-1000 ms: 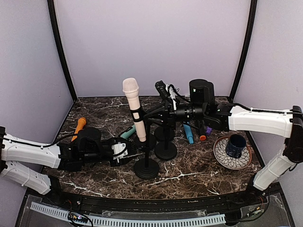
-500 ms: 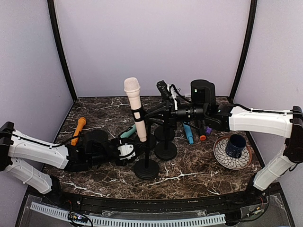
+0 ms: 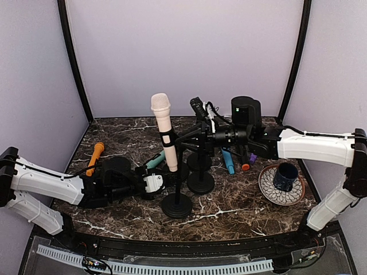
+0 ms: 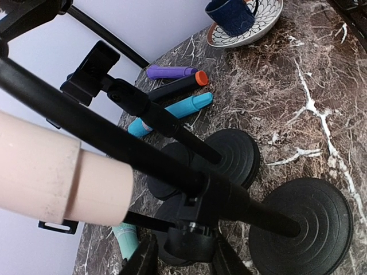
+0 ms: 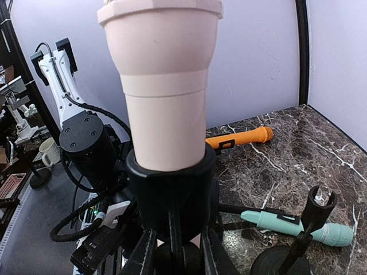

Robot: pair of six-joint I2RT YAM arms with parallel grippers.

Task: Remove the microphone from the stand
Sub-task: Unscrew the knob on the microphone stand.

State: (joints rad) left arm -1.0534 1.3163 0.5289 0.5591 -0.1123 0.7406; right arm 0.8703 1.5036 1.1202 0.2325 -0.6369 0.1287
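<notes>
Marble surface (image 3: 241,212) carries several black stands; the front stand (image 3: 176,203) has the pale pink microphone (image 3: 163,129) standing nearly upright in its clip (image 5: 169,189). Right gripper (image 5: 175,252) is closed on that clip just under the microphone. Left gripper (image 4: 184,255) sits low at the stand's pole, fingers (image 4: 146,260) narrow either side of a black joint (image 4: 198,229); can't tell if they pinch it. Plate (image 3: 269,192) with blue mug (image 3: 285,175) at right, orange flashlight (image 3: 95,156) at left.

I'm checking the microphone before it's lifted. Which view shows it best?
Top external: the microphone shows whole, head to handle, in its clip. Right wrist shows only its body above the clip; left wrist only part of its handle.
</notes>
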